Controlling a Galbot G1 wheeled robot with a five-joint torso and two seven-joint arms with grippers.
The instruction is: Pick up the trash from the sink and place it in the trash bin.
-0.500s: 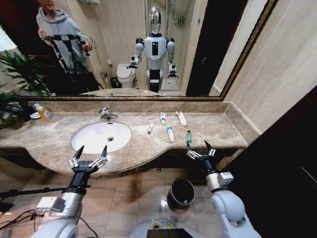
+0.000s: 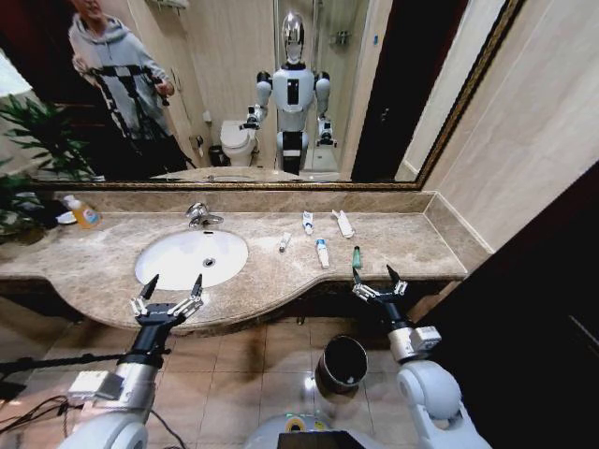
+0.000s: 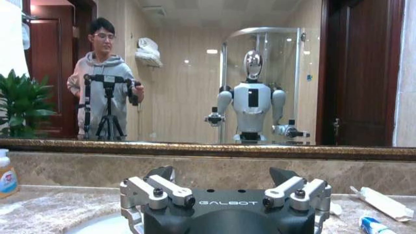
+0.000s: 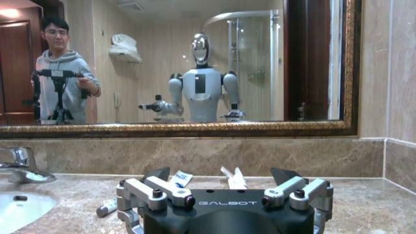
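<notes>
"GALBOT" is printed in white on both wrist housings; the left gripper (image 2: 171, 288) hangs wide open at the counter's front edge below the sink (image 2: 154, 267); the right gripper (image 2: 375, 280), equally spread and empty, sits just before the green tube (image 2: 357, 257); white tubes (image 2: 321, 253) and a flat packet (image 2: 343, 223) lie on the marble; their print is unreadable; the trash bin (image 2: 341, 365) stands on the floor below.

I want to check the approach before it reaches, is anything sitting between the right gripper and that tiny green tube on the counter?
Nothing visible. The open right gripper hovers at the marble counter's front edge, with the tiny green tube just beyond it on bare stone. The white blue-capped tube lies off to the side.
</notes>
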